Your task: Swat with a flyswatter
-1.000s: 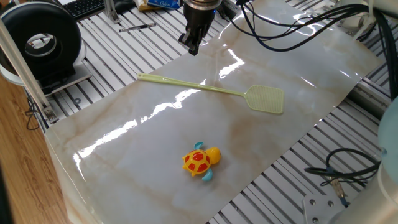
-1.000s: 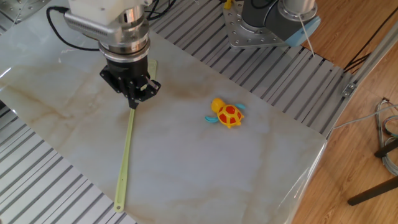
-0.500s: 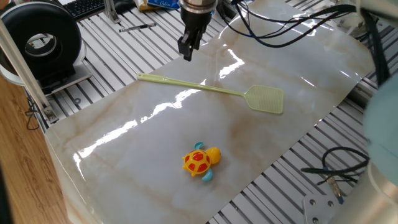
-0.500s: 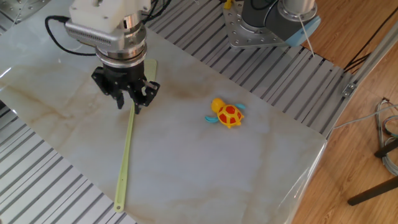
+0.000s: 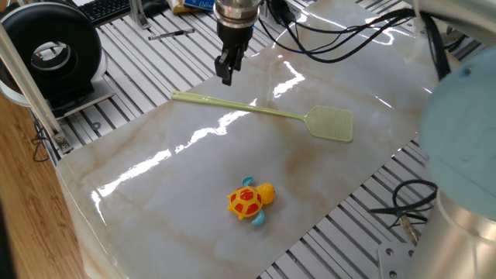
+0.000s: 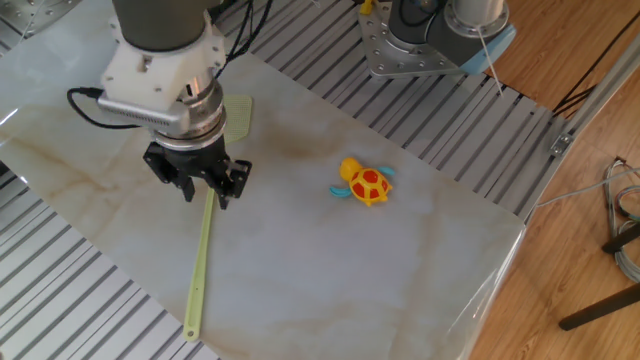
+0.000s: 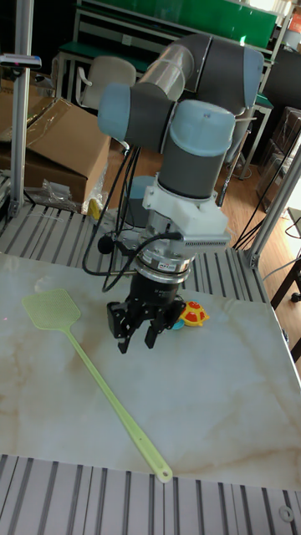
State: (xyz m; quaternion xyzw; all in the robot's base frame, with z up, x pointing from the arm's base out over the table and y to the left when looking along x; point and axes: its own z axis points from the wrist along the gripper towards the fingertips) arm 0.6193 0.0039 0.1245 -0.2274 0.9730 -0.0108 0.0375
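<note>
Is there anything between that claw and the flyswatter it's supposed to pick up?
Nothing visible. The gripper hangs open above the flyswatter handle, with only air between them. The toy turtle sits well off to the side on the marble tabletop.

The tool hides part of the flyswatter; the turtle is in full view.

- A robotics lab or workshop.
- Slotted aluminium table under a marble-look sheet.
- Loose cables at lower right of one fixed view; a keyboard at upper left.
- Cardboard boxes, a chair and metal framing in the tall view's background.
</note>
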